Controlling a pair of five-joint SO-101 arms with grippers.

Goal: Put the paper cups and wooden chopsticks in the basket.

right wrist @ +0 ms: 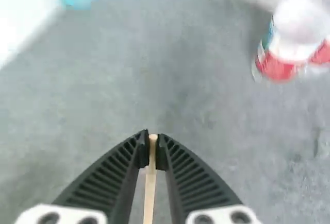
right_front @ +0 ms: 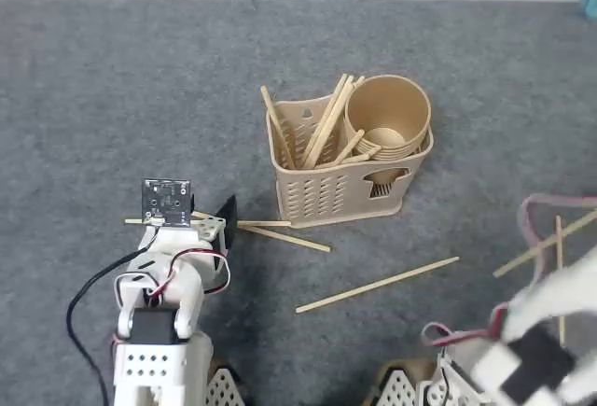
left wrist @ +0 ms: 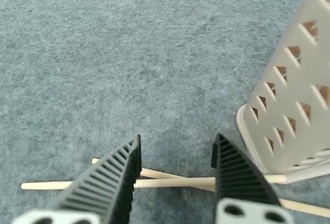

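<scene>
Left hand [left wrist: 178, 140] hangs released over two crossed pale chopsticks [left wrist: 170, 183] beside the beige slotted basket [right_front: 336, 193], which holds stacked tan cups [right_front: 387, 107] and more sticks [right_front: 325, 126]. Other sticks lie loose on the grey tabletop [right_front: 140, 98]. Right hand [right wrist: 150, 137] is clenched on a chopstick [right wrist: 150, 193].

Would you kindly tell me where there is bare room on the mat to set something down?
The mat is bare left of and behind the basket, up to its far edge. In front it is crowded: loose chopsticks lie between basket and arms, two crossed under the open left end effector, more by the right arm.
</scene>
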